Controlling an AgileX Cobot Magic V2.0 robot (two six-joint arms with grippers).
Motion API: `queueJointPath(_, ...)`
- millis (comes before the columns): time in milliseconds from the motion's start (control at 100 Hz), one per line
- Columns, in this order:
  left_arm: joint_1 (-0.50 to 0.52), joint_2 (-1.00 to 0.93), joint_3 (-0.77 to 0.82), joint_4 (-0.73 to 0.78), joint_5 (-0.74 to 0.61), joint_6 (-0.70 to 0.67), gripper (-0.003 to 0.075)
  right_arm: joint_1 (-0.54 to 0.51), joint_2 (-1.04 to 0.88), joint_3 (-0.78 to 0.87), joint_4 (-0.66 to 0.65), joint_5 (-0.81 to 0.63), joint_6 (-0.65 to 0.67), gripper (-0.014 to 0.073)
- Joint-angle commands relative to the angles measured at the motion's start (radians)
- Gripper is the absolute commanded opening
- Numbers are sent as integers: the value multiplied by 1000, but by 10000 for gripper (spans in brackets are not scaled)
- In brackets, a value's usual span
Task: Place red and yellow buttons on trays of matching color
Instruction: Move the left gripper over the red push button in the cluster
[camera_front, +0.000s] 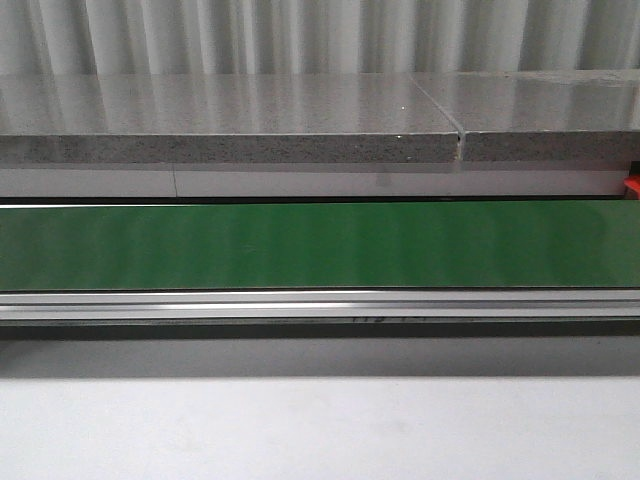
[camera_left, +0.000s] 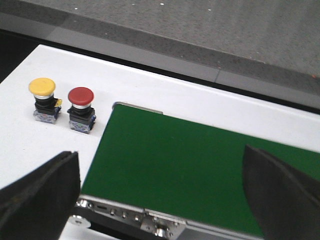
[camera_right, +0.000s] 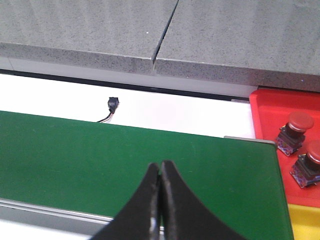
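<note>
As left gripper (camera_left: 160, 200) hangs wide open over green belt (camera_left: 200, 175), descend centred over red button (camera_left: 80, 97) beside yellow button (camera_left: 42, 87). Right gripper (camera_right: 160, 200) closed, empty; red tray (camera_right: 285, 107) holds two.

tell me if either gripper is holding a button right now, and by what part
Nothing is held. The left gripper is open over the green belt; the right gripper is shut with nothing between its fingers.
</note>
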Motion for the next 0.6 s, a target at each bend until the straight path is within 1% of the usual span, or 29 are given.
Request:
queueJointPath(0, 36, 111, -95, -1, -113, -47, 618, 3, 0, -33, 6, -63, -6, -67)
queueJointPath(100, 75, 247, -161, -1, -172, -49, 618, 3, 0, -33, 6, -63, -6, -67)
queueJointPath(210, 88, 371, -224, -1, -223, -49, 618, 3, 0, -33, 6, -63, -6, -67)
queueJointPath(390, 95, 573, -316, 7, -231, -49, 618, 3, 0, -33, 6, -63, -6, -67)
queueJointPath(590, 150, 771, -398, 1, -216, -54, 617, 3, 0, -33, 6, -63, -6, -67)
